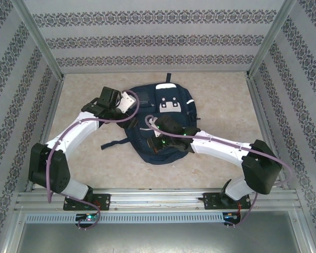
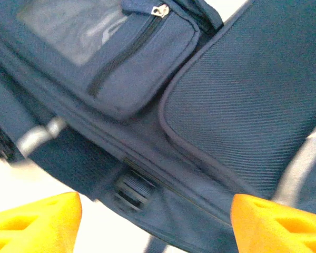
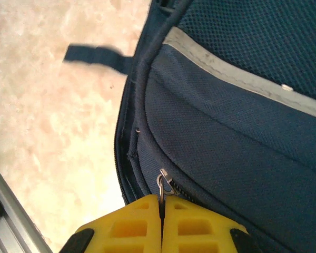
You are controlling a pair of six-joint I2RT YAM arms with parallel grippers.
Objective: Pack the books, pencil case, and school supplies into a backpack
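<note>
The navy backpack lies flat in the middle of the table, its white patch facing up. My left gripper hovers at its upper left edge. In the left wrist view this gripper is open, its orange fingers wide apart over the backpack fabric with nothing between them. My right gripper rests on the bag's near part. In the right wrist view its yellow jaws are shut on the metal zipper pull of the backpack. The books, pencil case and school supplies are out of view.
A loose dark strap trails from the bag onto the beige table. A small zipped pocket and a black buckle lie under the left gripper. Metal frame rails and patterned walls enclose the table.
</note>
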